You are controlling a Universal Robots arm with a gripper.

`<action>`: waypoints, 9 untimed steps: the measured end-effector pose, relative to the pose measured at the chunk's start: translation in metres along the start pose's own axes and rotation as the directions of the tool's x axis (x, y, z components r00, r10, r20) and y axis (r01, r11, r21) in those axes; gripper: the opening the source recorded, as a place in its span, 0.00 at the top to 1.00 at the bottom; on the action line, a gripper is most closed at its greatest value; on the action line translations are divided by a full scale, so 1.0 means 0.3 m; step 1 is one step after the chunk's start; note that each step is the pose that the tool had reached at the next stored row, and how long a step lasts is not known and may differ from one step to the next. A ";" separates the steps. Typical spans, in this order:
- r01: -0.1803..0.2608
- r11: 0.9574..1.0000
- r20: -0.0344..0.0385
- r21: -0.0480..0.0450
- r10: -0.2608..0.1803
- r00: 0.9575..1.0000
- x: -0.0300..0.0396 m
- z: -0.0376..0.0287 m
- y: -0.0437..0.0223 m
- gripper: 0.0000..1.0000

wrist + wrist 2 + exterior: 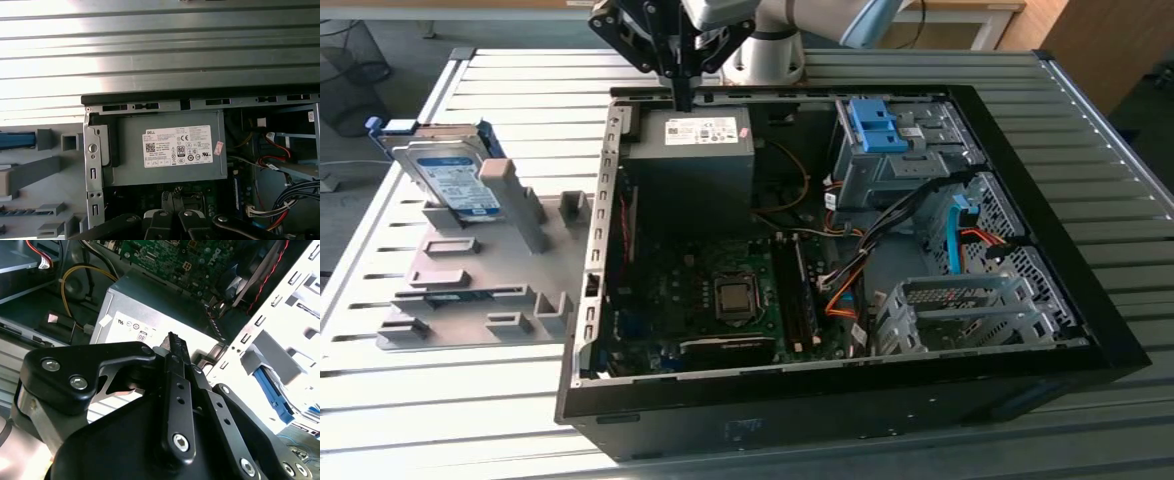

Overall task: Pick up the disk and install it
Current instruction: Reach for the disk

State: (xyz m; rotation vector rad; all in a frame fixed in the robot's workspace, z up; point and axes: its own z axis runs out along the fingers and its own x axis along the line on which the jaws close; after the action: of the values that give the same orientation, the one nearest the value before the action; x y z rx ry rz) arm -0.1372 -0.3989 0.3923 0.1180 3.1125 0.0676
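A white sticker (704, 130) covered in small print and marks sits on the grey power supply (694, 155). It faces up in the exterior view and shows in both wrist views (177, 146) (131, 326). The disk (451, 180) carries a white-and-blue label and is clipped in a bright blue carrier frame.

The arm reaches down from the far side of the bench (454, 400). The black hand (682, 98) points straight down over the far edge of the power supply, close above it. I cannot tell whether it touches. Its fingers are pressed together with nothing between them, as both wrist views (172, 342) (172, 200) also show.

The disk is outside the computer, at the exterior view's left and well apart from the hand. It stands tilted on its edge in a slot at the far end of a grey fixture plate (480, 290) that lies on the bench.

The open black computer case (854, 395) lies on its side beside that plate. Inside are the power supply, a green motherboard (720, 290), bundles of cables and a grey metal bay (907, 165) with a blue plastic bracket (878, 125) on top. A perforated metal cage (961, 310) sits near the exterior view's right.
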 end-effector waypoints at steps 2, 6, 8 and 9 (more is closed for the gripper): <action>0.000 1.000 0.000 0.000 0.000 1.000 0.002 0.000 0.000 0.89; 0.000 1.000 0.000 0.000 0.000 1.000 0.006 0.000 0.000 0.89; 0.000 1.000 0.000 0.000 0.000 1.000 0.008 0.000 -0.001 0.89; 0.000 1.000 0.000 0.000 0.000 1.000 0.009 0.000 -0.001 0.89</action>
State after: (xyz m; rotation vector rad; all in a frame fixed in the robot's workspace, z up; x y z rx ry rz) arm -0.1399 -0.3989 0.3922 0.1180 3.1125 0.0676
